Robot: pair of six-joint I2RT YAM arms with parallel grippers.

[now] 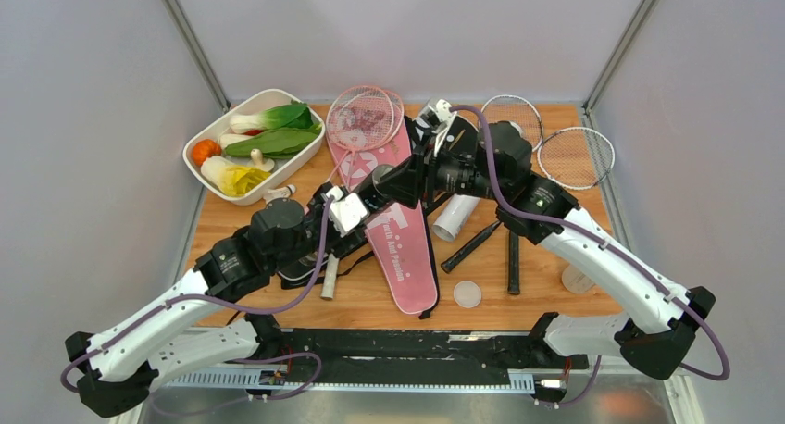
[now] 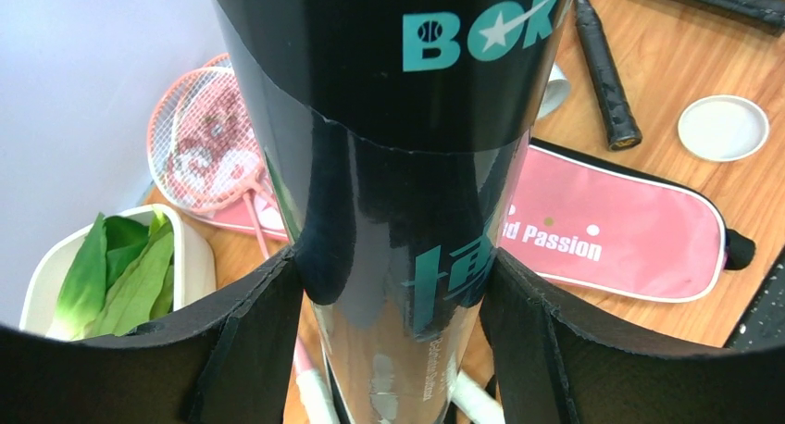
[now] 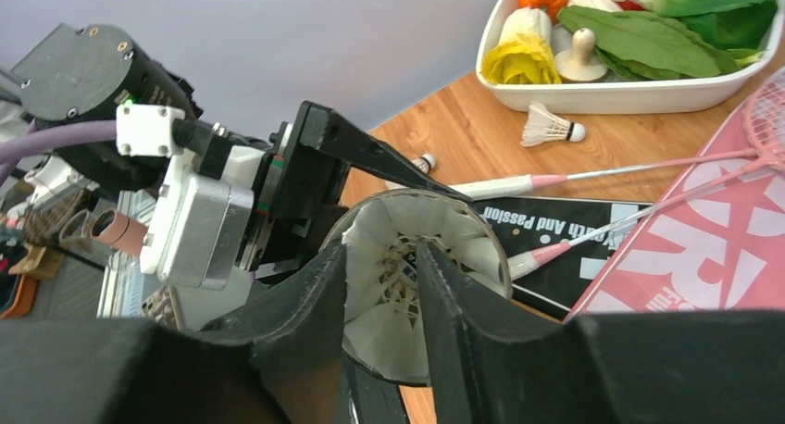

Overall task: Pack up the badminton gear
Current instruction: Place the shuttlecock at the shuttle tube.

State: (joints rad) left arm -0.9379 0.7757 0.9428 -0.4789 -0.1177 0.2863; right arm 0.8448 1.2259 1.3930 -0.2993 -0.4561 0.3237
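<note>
Crowded table, task far from done by the look of it. At centre, pink cover lying near-to-far; silver rackets at far right, pink racket at far centre, none packed. At far left, dish of vegetables, not gear. Just right of cover, white tube lying flat. Over cover, black tube raised off the wood, clamped between pads of left gripper, open mouth turned to right gripper. Right fingers a little apart at that mouth, straddling feathers of shuttlecock seated inside; cannot tell whether touching it. On wood just beside dish, loose shuttlecock; at near centre, cap. Likely trouble, biggest first: bumping the two wrists together on backing off, being so close. Pushing too hard at the mouth, sliding the smooth tube through left pads or knocking it askew. Tipping the mouth down, spilling shuttlecock onto cover. Pulling right fingers out while snagged in feathers, dragging shuttlecock along or bending its skirt. Reaching for loose shuttlecock and catching dish rim instead.
</note>
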